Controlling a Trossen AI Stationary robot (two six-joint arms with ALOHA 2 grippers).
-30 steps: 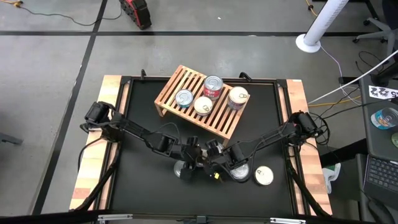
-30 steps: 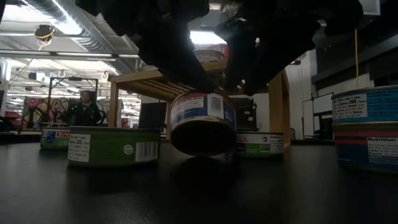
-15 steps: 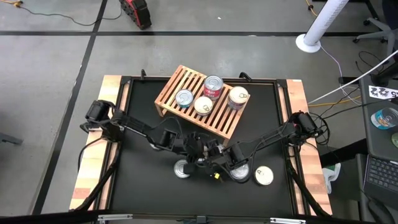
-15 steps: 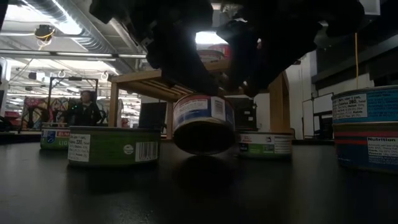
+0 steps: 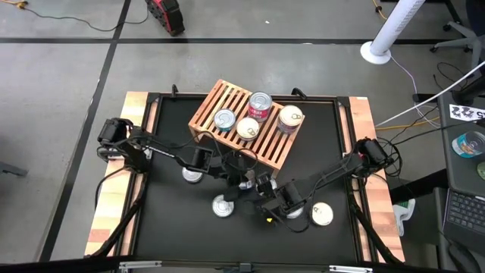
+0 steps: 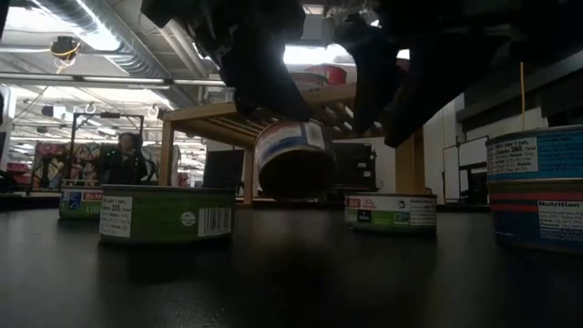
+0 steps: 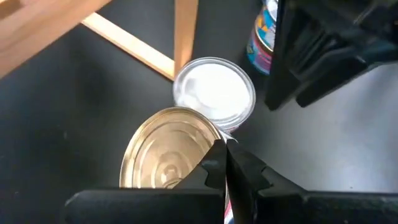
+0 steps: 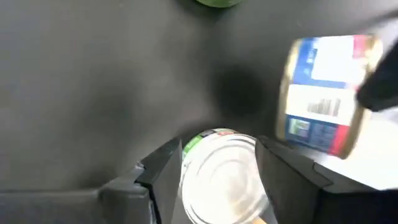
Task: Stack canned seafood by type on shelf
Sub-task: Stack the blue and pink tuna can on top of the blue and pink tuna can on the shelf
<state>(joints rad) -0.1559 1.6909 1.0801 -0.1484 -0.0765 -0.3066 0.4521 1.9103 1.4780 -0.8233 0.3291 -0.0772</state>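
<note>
Wooden slats of the shelf (image 5: 246, 123) already carry four tins: a blue-lidded one, a pale one, a red one and another pale one nearest the right end. Around your working area you have loose cans on the black table (image 5: 167, 220): one by the shelf's left leg (image 5: 192, 176), a silver-lidded can (image 5: 222, 205) in front of centre, and a white-lidded can (image 5: 321, 214) off to the right. From table height, a green-labelled tin (image 6: 166, 213) sits at the left and a stack of blue tins (image 6: 535, 187) at the right edge.

Your left gripper (image 5: 241, 180) is clamped shut on the rim of a blue-and-red labelled can (image 6: 293, 158), which hangs tilted clear of the table, just in front of the shelf's front edge. The shelf's leg and a white-lidded tin lie just beyond it.

Your right gripper (image 8: 217, 168) hovers with its fingers spread above a green-labelled can (image 8: 222, 175), not touching it. The lifted can hangs close beside it.
</note>
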